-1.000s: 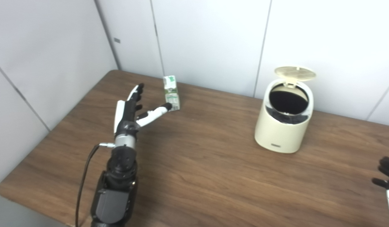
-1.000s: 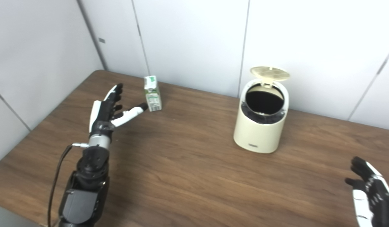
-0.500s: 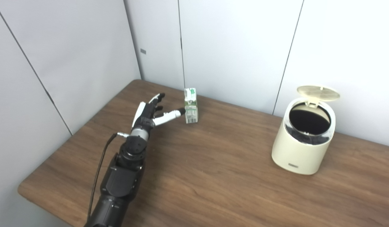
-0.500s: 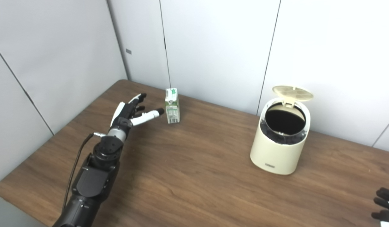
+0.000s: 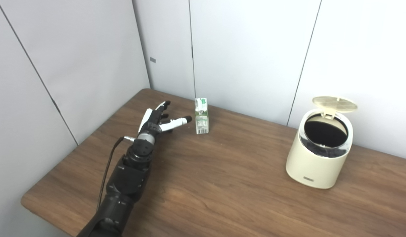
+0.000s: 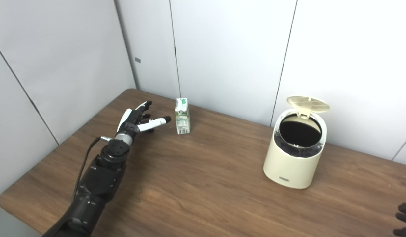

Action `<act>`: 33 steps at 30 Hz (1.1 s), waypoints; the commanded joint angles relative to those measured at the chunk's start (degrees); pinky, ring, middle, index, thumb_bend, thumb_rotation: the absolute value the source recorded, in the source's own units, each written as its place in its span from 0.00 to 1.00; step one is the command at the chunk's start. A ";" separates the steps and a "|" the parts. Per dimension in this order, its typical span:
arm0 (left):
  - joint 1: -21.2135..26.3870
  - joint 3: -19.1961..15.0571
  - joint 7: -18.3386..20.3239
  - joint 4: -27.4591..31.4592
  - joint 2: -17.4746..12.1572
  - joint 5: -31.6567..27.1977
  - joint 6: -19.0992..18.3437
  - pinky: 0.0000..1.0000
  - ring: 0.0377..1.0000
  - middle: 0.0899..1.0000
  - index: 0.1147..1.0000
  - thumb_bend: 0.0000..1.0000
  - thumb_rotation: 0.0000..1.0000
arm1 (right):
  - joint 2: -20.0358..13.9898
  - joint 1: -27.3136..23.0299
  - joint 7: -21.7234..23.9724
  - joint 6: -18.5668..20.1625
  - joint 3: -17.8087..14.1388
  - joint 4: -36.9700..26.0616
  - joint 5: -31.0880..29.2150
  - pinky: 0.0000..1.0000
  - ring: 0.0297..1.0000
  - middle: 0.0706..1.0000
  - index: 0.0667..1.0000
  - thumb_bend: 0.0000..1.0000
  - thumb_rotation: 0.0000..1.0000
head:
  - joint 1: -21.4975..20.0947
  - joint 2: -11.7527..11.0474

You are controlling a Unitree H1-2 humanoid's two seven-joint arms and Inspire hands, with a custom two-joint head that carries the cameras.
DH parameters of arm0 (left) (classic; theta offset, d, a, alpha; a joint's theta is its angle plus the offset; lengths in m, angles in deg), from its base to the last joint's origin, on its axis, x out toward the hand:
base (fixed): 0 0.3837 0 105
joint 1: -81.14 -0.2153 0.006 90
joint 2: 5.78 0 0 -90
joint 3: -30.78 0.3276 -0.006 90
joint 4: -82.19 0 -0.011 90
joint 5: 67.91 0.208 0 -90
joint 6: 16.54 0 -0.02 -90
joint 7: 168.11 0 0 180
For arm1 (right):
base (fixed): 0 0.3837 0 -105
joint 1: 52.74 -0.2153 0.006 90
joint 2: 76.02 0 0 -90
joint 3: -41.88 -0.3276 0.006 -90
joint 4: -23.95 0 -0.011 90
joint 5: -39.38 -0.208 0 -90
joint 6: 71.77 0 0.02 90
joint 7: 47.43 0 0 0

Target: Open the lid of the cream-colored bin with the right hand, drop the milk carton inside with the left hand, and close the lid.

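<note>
The small green-and-white milk carton (image 5: 202, 116) stands upright near the table's back edge, left of centre. My left hand (image 5: 157, 120) is open just left of it, fingers spread; the thumb points at the carton with a small gap between them. The cream-colored bin (image 5: 318, 158) stands at the right with its round lid (image 5: 334, 103) tipped up at the back, so the dark inside shows. Only the dark fingertips of my right hand (image 6: 405, 219) show, at the bottom right corner of the right eye view; they are apart and hold nothing.
The brown wooden table (image 5: 222, 184) sits in a corner of white panel walls. Its left edge and rounded front-left corner (image 5: 26, 202) are in view. A black cable (image 5: 107, 171) runs along my left forearm.
The camera has swung, shifting the whole picture. My left arm has stretched farther out toward the carton. The carton and the bin have not moved, and the lid stays up.
</note>
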 commanded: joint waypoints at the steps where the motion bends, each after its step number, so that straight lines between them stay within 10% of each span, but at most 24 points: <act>1: 1.08 0.89 2.22 -1.18 -2.22 -0.46 0.21 0.80 0.91 0.96 0.98 1.00 0.34 | -0.70 0.50 0.08 -3.00 -0.65 -0.16 -0.34 0.50 0.68 0.70 0.67 0.33 0.74 | -0.51 0.21; 18: 5.39 7.74 8.38 -6.64 -5.74 -0.05 4.62 0.77 0.84 0.86 0.87 1.00 0.28 | 0.06 2.55 -0.93 -1.41 -1.09 -2.53 2.89 0.42 0.62 0.66 0.63 0.40 0.81 | -3.97 -0.43; 20: 5.94 8.27 8.92 -7.06 -5.85 -0.34 4.88 0.78 0.85 0.87 0.88 1.00 0.28 | 0.15 2.70 -0.96 -1.21 -1.12 -2.70 3.09 0.43 0.61 0.65 0.62 0.40 0.17 | -4.15 -0.47; 21: 6.39 8.66 9.15 -7.37 -5.84 -0.23 5.00 0.78 0.85 0.87 0.88 1.00 0.28 | 0.28 2.75 -1.16 -1.01 -1.21 -2.79 3.39 0.43 0.61 0.65 0.62 0.40 0.09 | -4.38 -0.46; 33: 10.25 10.49 10.46 -11.05 -4.26 -0.80 6.81 0.80 0.87 0.88 0.90 1.00 0.28 | 0.78 3.06 -1.23 -0.98 -1.26 -2.92 3.45 0.43 0.58 0.63 0.59 0.40 0.00 | -5.86 -0.30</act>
